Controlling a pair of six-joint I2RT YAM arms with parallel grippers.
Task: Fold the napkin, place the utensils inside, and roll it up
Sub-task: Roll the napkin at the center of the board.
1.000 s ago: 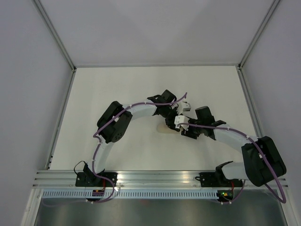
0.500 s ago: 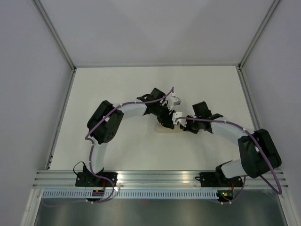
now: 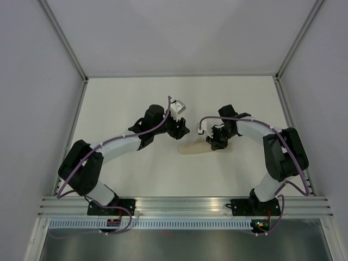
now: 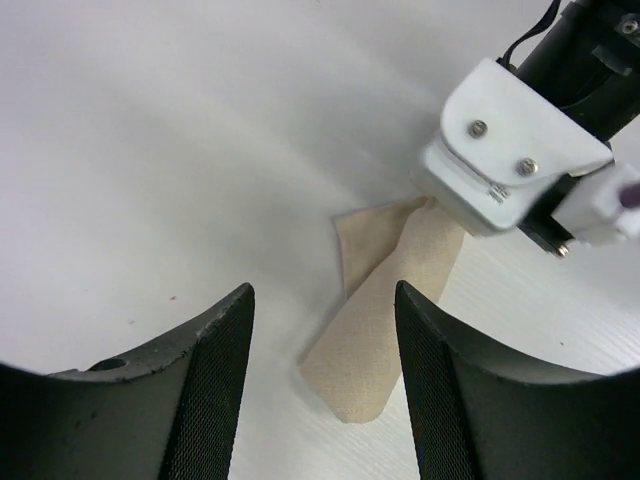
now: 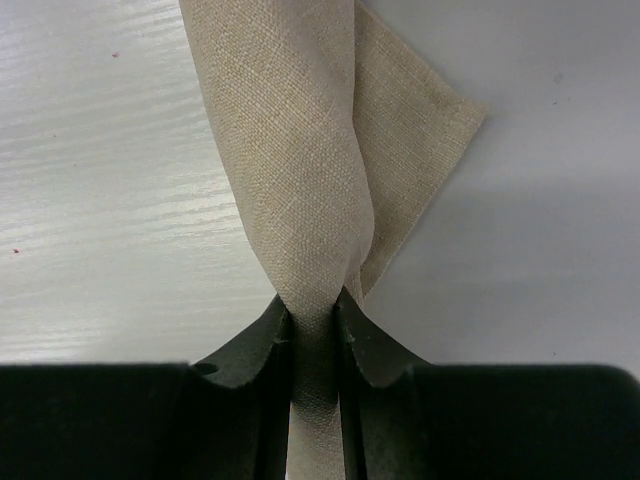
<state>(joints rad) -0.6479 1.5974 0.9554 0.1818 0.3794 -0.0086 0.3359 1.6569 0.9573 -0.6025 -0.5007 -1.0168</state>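
Note:
The tan napkin (image 3: 194, 148) lies rolled into a short tube on the white table, left of my right gripper. In the left wrist view the napkin roll (image 4: 385, 330) shows a loose corner flap at its upper side. My right gripper (image 3: 215, 142) is shut on one end of the napkin (image 5: 300, 150), the cloth pinched between both pads. My left gripper (image 3: 184, 129) is open and empty, hovering well above and behind the roll's free end (image 4: 325, 345). No utensils show; a fork or other cutlery is hidden or out of view.
The white table (image 3: 136, 109) is bounded by grey walls at the back and sides. A metal rail (image 3: 179, 204) with both arm bases runs along the near edge.
My left arm has swung back and to the left, its gripper letting go of the roll and opening. My right gripper has barely moved and has closed on the napkin's end.

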